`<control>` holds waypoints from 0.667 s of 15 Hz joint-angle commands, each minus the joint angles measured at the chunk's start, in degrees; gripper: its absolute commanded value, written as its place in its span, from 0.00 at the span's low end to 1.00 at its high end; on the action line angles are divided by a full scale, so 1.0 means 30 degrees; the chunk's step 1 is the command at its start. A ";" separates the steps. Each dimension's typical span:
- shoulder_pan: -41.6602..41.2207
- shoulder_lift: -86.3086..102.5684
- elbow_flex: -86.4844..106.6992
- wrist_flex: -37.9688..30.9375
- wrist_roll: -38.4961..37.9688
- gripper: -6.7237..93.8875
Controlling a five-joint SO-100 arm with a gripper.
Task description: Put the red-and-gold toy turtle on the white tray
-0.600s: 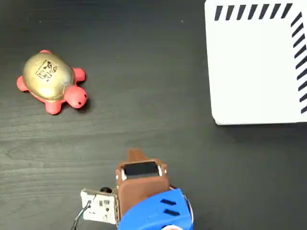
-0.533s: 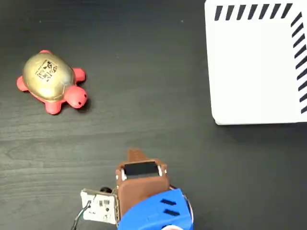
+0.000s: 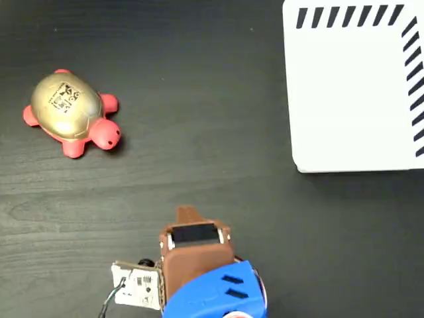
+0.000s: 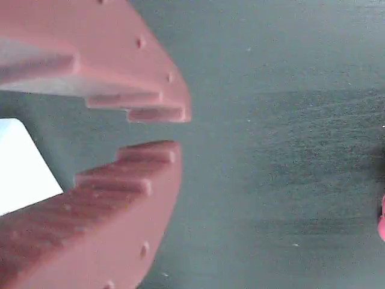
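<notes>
**A:** Fixed view: the red-and-gold toy turtle [image 3: 71,113], glossy domed shell, sat far left on the dark woodgrain table [image 3: 199,119]. The white tray [image 3: 354,86], flat with rounded corners, sat far right with nothing on it.

**B:** Wrist view: the gripper [image 4: 157,130] had ridged brownish fingers [image 4: 114,180], parted a little, gripping nothing.

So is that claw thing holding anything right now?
No. The gripper holds nothing; its fingers stand slightly apart over bare table. The toy turtle lies far off, untouched.

Turtle [image 3: 69,112]: gold shell, coral-red limbs. Tray [image 3: 351,99]: white, black diagonal stripes. Gripper [image 4: 165,129]: brown-red. Table [image 3: 212,132]: dark woodgrain.
</notes>
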 commanded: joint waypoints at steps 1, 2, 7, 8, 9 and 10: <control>-0.0234 0.0146 -0.0176 0.0352 0.0176 0.06; -0.0234 0.0146 -0.0176 0.0352 0.0176 0.06; -0.0234 0.0146 -0.0176 0.0352 0.0117 0.09; -0.0293 0.0146 -0.0176 0.0352 0.0117 0.09; -0.0498 0.0146 -0.0176 0.0352 0.0176 0.06; -0.0645 -0.0088 -0.0176 -0.0176 0.0908 0.06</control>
